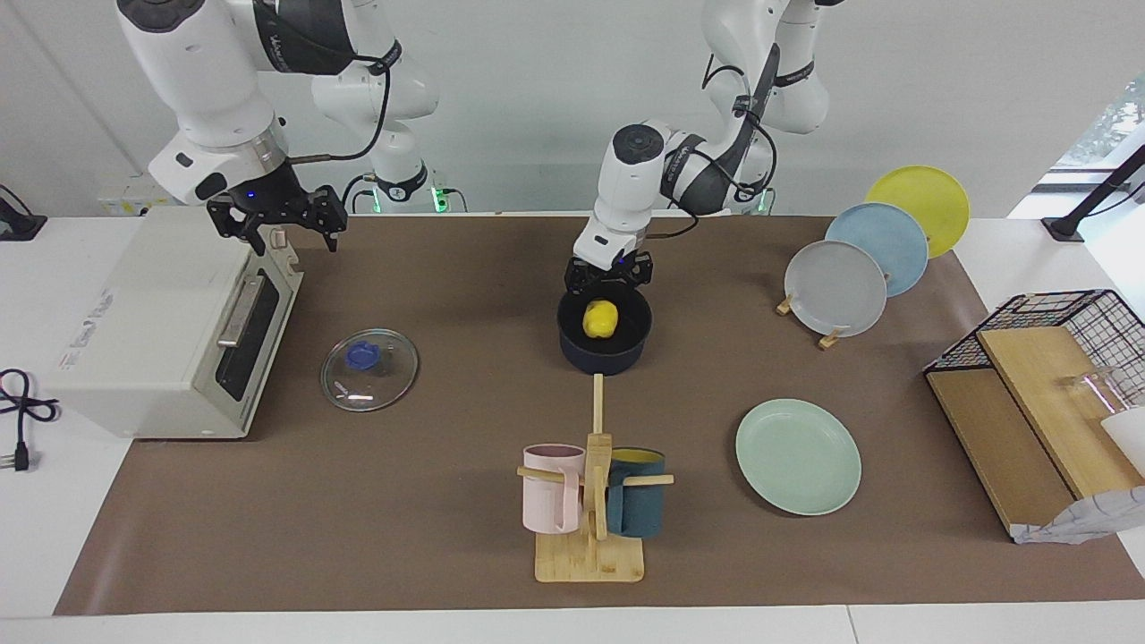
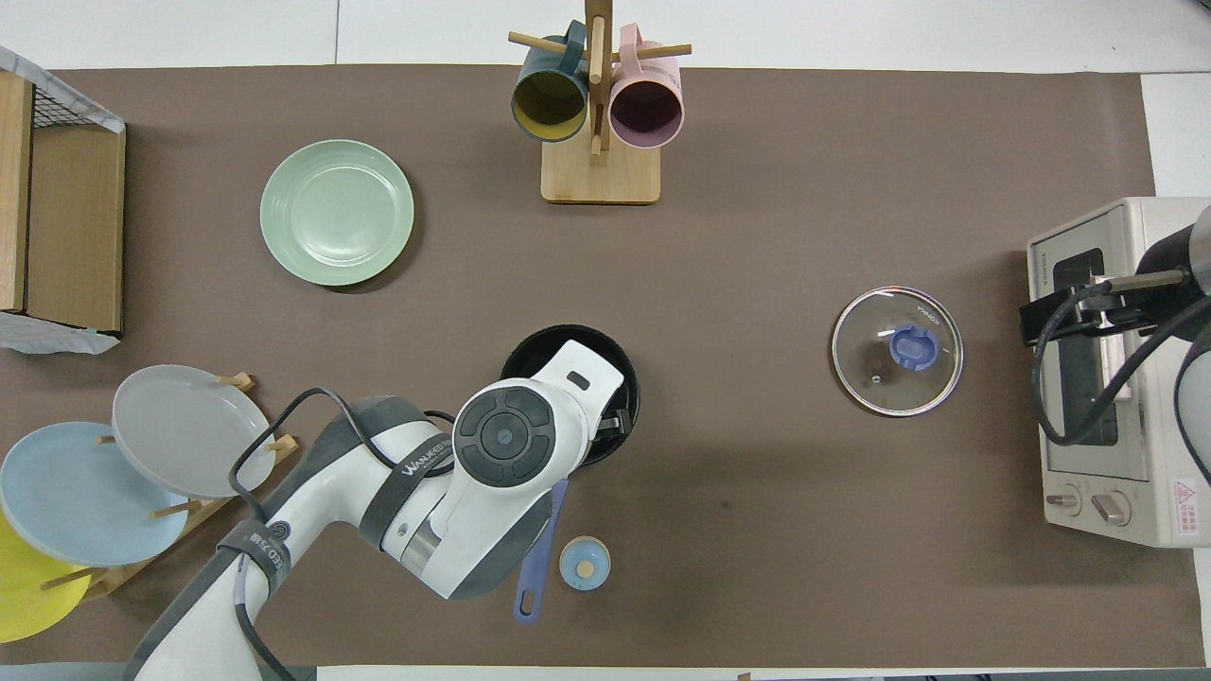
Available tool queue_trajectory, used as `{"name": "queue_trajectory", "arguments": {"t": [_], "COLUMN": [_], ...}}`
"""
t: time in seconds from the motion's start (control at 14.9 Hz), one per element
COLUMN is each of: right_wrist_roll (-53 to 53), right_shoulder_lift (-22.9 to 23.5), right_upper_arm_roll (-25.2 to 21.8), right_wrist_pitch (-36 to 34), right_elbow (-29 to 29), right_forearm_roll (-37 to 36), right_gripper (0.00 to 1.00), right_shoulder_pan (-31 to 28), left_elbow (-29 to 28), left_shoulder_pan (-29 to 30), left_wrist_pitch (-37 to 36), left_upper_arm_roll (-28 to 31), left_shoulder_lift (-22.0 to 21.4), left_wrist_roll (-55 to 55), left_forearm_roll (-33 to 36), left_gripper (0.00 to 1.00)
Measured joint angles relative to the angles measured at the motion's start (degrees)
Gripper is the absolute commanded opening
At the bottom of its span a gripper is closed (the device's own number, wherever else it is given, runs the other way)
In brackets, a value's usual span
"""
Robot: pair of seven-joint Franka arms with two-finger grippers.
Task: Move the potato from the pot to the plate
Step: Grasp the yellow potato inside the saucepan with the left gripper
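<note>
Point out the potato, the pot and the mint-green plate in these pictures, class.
potato [image 1: 601, 318]: facing view, middle of its yellow body.
pot [image 1: 605, 358]: facing view, outer navy wall.
mint-green plate [image 2: 337, 212]: overhead view, bare centre of its flat face.

Bare mat [image 1: 698, 385] lies between pot [image 1: 605, 344] and plate [image 1: 798, 456]; mug rack [image 1: 590, 501] apparently clear alongside.
</note>
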Motion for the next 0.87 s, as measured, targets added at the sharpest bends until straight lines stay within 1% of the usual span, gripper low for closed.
{"name": "queue_trajectory", "arguments": {"t": [0.34, 0.6, 0.67, 0.74, 0.8, 0.87], "right_wrist_roll": [0.08, 0.09, 0.1, 0.1, 0.1, 0.1], "right_shoulder_lift": [0.11, 0.18, 0.2, 0.21, 0.22, 0.22], "right_upper_arm_roll": [-0.14, -0.11, -0.13, -0.14, -0.14, -0.14], "right_wrist_pitch": [0.39, -0.35, -0.38, -0.38, -0.38, -0.38], "right_elbow": [-0.01, -0.02, -0.02, -0.02, -0.02, -0.02], "right_forearm_roll": [0.0, 0.0, 0.0, 0.0, 0.0, 0.0], "right_gripper": [1.0, 1.0, 1.0, 1.0, 1.0, 1.0], "right_shoulder_pan": [-1.24, -1.23, -1.24, -1.24, -1.24, -1.25], "left_elbow": [0.08, 0.35, 0.35, 0.35, 0.48, 0.47], "left_shoulder_pan": [-0.02, -0.04, -0.04, -0.04, -0.04, -0.04], "left_wrist_pitch": [2.82, 2.96, 2.96, 2.96, 2.83, 2.82], "left_upper_arm_roll": [0.0, 0.01, 0.01, 0.01, 0.02, 0.03], "left_shoulder_lift": [2.36, 2.61, 2.61, 2.61, 2.49, 2.52], "left_wrist_roll": [-0.47, -0.73, -0.75, -0.78, -0.8, -0.81], "left_forearm_roll": [0.0, 0.0, 0.0, 0.0, 0.0, 0.0], "left_gripper": [1.0, 1.0, 0.92, 0.72, 0.47, 0.28]}}
